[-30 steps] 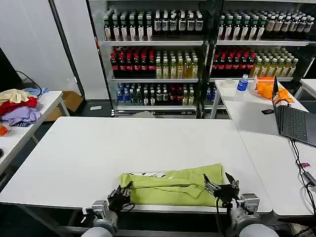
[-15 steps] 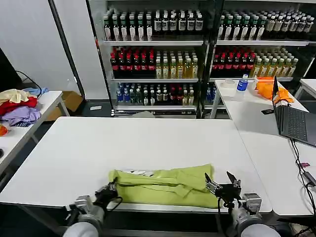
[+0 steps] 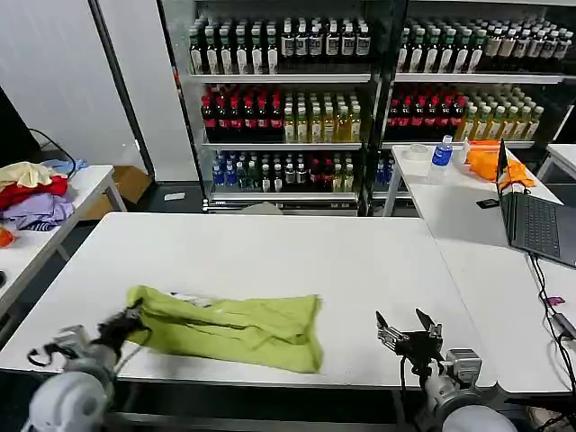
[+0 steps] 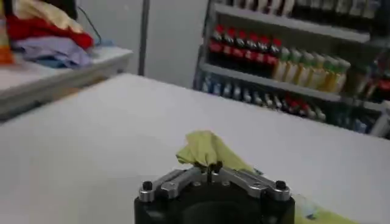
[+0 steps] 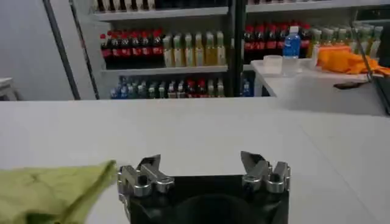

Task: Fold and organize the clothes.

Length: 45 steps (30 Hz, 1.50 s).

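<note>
t-shirt (image 3: 234,326) farther left, left pincer (image 3: 121,326)

Shop-like lab, drink shelves (image 3: 360,90), white tables (image 3: 270,261)

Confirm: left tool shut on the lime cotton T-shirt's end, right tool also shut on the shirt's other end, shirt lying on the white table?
Not quite. The right tool is open and holds nothing; in the head view it stands apart from the lime cotton T-shirt. The right wrist view shows its fingers spread with bare table between them. The rest holds: the left tool is shut on the shirt's end, and the shirt lies on the white table.
</note>
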Each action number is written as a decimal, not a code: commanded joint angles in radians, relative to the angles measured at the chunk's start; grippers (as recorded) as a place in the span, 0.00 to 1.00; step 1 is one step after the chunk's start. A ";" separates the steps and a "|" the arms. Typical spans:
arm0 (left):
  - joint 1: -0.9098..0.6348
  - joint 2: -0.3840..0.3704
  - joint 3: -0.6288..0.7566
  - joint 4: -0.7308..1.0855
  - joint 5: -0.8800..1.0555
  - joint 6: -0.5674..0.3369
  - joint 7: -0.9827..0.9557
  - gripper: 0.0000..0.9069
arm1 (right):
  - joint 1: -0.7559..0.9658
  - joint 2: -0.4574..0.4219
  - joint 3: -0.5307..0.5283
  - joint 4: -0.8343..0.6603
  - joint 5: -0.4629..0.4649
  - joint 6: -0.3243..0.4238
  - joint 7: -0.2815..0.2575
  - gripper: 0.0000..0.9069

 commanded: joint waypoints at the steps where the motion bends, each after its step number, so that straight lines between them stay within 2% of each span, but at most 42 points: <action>1: -0.012 0.078 -0.160 -0.085 -0.328 0.031 0.004 0.03 | -0.010 0.001 0.005 0.011 0.004 0.000 0.000 1.00; 6: -0.015 -0.023 -0.068 -0.205 -0.464 0.030 0.014 0.03 | -0.015 -0.004 0.007 0.016 0.006 -0.001 0.000 1.00; 18: -0.067 -0.225 0.203 -0.202 -0.402 0.005 0.018 0.03 | -0.006 -0.016 -0.004 0.008 0.008 -0.002 0.000 1.00; 27: -0.151 -0.309 0.346 -0.077 -0.301 0.013 0.020 0.03 | 0.008 -0.018 -0.011 -0.005 0.013 -0.001 -0.001 1.00; 36: -0.198 -0.341 0.408 -0.007 -0.244 0.014 0.019 0.03 | 0.022 -0.019 -0.006 -0.014 0.015 -0.001 -0.001 1.00; 37: -0.201 -0.342 0.411 0.008 -0.239 0.015 0.019 0.08 | 0.025 -0.019 -0.007 -0.015 0.015 -0.001 -0.001 1.00; 38: -0.202 -0.342 0.412 0.014 -0.235 0.017 0.022 0.57 | 0.027 -0.019 -0.008 -0.018 0.015 -0.001 -0.001 1.00; 39: -0.202 -0.342 0.414 0.016 -0.230 0.025 0.024 0.92 | 0.029 -0.019 -0.009 -0.018 0.015 -0.001 -0.001 1.00; 40: -0.202 -0.344 0.416 0.018 -0.221 0.028 0.025 1.00 | 0.032 -0.019 -0.010 -0.020 0.015 -0.002 -0.001 1.00; 45: -0.200 -0.342 0.428 0.005 -0.186 0.045 0.049 1.00 | 0.039 -0.017 -0.015 -0.018 0.015 -0.004 0.001 1.00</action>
